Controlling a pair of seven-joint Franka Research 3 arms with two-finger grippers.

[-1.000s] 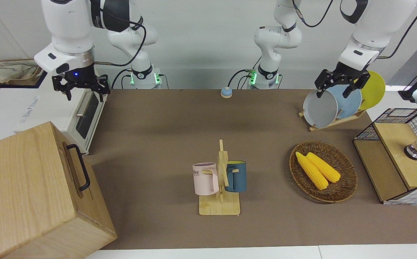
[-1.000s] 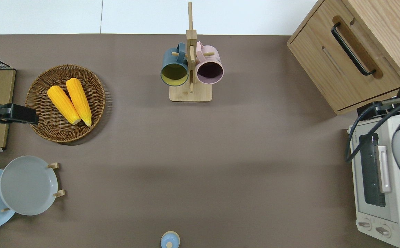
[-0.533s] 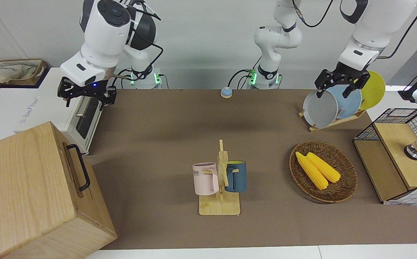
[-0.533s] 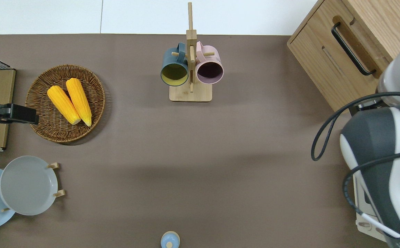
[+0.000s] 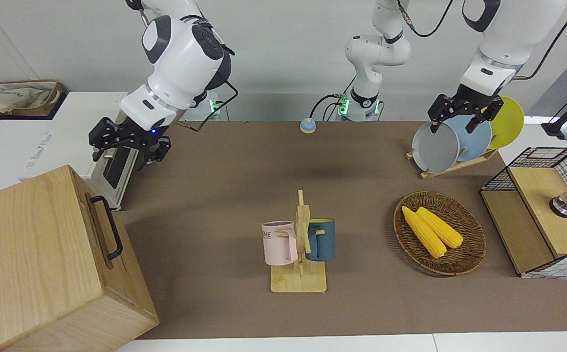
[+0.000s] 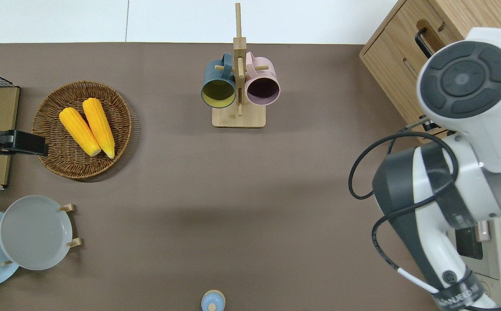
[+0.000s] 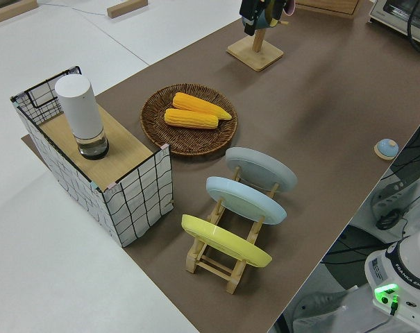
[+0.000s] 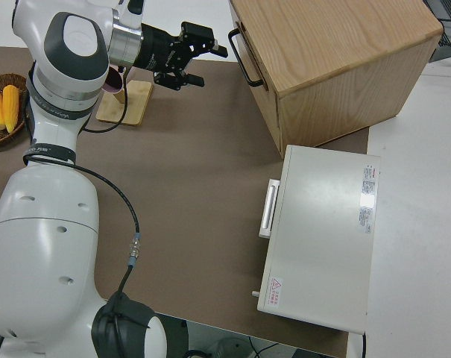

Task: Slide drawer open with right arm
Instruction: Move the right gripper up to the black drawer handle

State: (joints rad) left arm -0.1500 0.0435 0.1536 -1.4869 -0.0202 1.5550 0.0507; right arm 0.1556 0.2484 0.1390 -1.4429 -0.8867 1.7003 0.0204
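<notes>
Reaching toward the cabinet (image 5: pixel 44 259), the right gripper (image 5: pixel 126 146) hangs in the air with its fingers spread and nothing between them. In the front view it shows against the toaster oven (image 5: pixel 112 171); the overhead view hides the gripper under the arm's own elbow, so exactly what it is over is hard to say, probably the strip of table just beside the oven door. In the right side view the gripper (image 8: pixel 186 56) points at the cabinet front, near the handle (image 8: pixel 242 48) but clearly apart from it.

The drawer (image 5: pixel 107 234) sits shut, flush in the cabinet face, at the right arm's end of the table and farther from the robots than the oven. Its black bar handle (image 5: pixel 108 227) runs along the upper part of that face and stands off the wood, leaving a gap to hook into.

This looks like the approach step: no contact yet, no pull begun. The next move calls for carrying the spread fingers on to the bar, lining them across it so one finger goes into the gap, then clamping and drawing straight out along the drawer's run, away from the cabinet face.

The left arm is parked, its gripper (image 5: pixel 464 115) showing spread fingers and no load.
</notes>
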